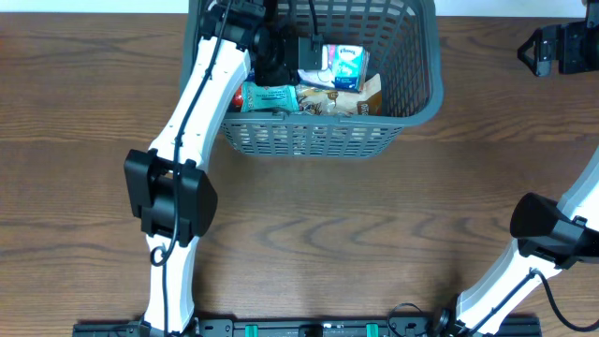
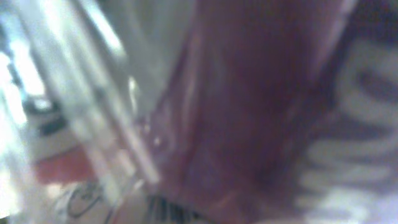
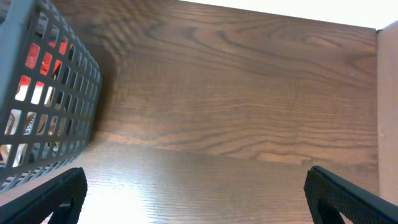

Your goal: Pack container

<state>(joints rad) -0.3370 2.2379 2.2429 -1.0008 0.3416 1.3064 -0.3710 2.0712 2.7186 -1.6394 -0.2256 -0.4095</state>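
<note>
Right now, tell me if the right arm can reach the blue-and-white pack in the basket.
Probably yes: its open pincer faces the basket across bare table, and the pack lies on that side, right of the left arm.

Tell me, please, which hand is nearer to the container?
Left. The left hand reaches inside the container, over the snack packs; the right hand is well apart, off its right side.
</note>
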